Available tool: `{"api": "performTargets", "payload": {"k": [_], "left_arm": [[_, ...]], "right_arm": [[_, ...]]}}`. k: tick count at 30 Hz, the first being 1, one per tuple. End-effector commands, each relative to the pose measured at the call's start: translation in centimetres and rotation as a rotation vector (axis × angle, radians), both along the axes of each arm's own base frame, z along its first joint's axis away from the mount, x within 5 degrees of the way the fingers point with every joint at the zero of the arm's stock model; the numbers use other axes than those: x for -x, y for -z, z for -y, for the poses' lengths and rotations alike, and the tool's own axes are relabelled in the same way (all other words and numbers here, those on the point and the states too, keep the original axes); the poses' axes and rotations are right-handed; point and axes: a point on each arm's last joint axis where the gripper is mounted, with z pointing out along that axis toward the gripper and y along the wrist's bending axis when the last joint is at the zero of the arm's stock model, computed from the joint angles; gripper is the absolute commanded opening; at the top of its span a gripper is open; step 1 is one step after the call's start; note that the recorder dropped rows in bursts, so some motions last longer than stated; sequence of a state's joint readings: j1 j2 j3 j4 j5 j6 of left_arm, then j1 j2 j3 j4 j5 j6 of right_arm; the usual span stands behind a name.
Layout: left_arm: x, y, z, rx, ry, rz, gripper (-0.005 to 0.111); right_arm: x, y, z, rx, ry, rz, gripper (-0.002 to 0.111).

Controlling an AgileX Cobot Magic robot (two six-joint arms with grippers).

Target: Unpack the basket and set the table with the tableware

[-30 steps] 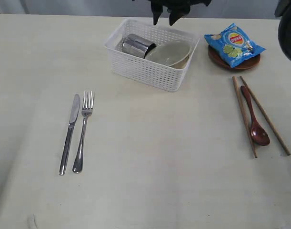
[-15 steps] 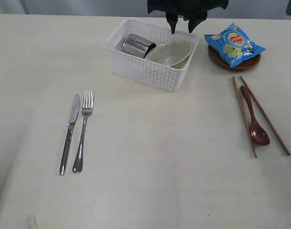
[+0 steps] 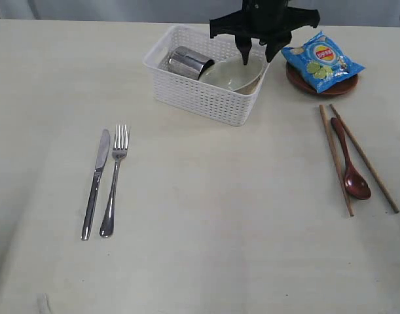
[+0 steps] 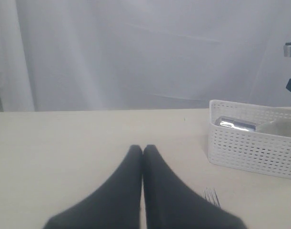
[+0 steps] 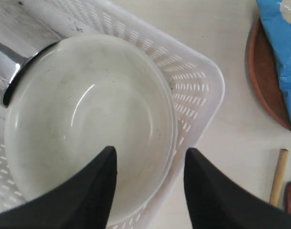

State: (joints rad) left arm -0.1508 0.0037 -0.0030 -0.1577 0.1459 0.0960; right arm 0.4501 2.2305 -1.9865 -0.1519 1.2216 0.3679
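Over basket (image 3: 203, 99), right tool (image 3: 258, 57) wide above bowl (image 3: 227, 76), cup (image 3: 186, 63) partly hidden, left tool (image 4: 143, 149) closed.

Exterior high, right wrist close above shared basket (image 5: 195, 93), left wrist low

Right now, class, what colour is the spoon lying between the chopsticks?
Reddish-brown; the spoon shows best in the exterior view.

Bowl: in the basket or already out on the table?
In the basket: the bowl sits inside it beside the steel cup, the open right gripper over its rim.
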Motion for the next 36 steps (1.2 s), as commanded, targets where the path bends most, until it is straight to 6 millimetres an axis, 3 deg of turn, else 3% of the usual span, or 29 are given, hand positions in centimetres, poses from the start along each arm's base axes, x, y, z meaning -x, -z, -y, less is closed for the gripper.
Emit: {"api": "performTargets", "payload": {"k": [1, 27, 36], "left_arm": [[0.0, 0.0, 0.0, 0.009, 0.001, 0.007, 0.0], [0.0, 0.0, 0.0, 0.005, 0.001, 0.008, 0.0], [0.0, 0.0, 0.0, 0.005, 0.001, 0.008, 0.0]], "right_arm": [[-0.3, 1.2, 0.2, 0.021, -0.02, -0.022, 0.044], [-0.4, 1.8, 0.0, 0.039, -0.088, -0.037, 0.044], [-0.7, 0.6, -0.2, 0.011, -0.119, 0.039, 0.044]]}}
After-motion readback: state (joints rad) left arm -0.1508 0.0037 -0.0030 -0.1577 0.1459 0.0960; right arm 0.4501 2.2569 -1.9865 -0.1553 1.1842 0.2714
